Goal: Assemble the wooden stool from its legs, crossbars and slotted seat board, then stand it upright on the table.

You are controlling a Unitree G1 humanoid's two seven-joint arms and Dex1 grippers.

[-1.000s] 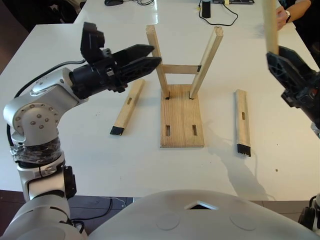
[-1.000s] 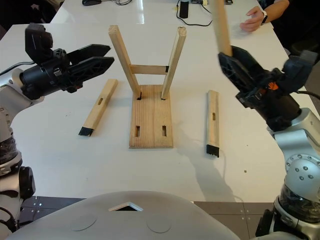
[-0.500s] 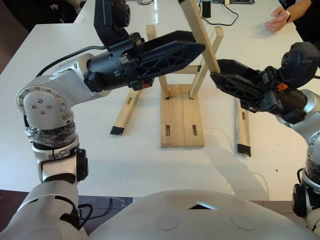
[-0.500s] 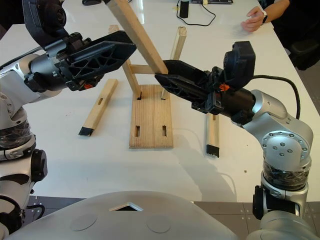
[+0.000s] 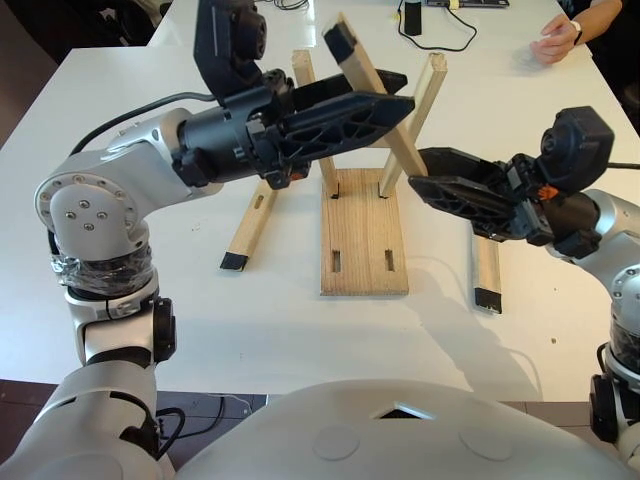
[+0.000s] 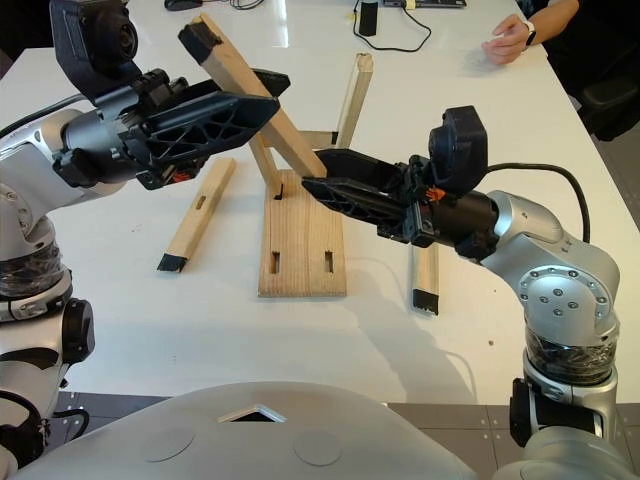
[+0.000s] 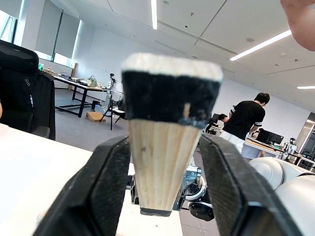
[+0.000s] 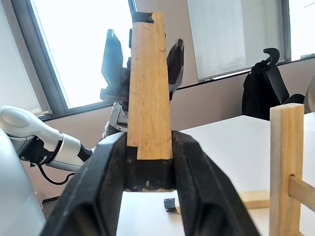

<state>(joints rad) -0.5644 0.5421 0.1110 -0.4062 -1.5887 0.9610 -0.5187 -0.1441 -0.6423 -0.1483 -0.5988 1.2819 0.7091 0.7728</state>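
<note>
Wood, pale and square-cut with both ends painted black: the wooden crossbar (image 8: 147, 83) hangs tilted in the air above the seat board (image 5: 364, 250), which lies flat on the table (image 5: 150, 300). Two standing legs (image 5: 423, 110) sit in the board's far slots. The right gripper (image 6: 315, 170) clamps the tilted crossbar's lower end. The left gripper (image 5: 400, 92) grips it higher up, fingers against both sides.

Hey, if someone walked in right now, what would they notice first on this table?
A black-tipped wooden crossbar slanting in mid-air over the seat board, its lower end clamped in the right gripper and the left gripper at its upper part. Behind it, two legs stand in the board's far slots.
</note>
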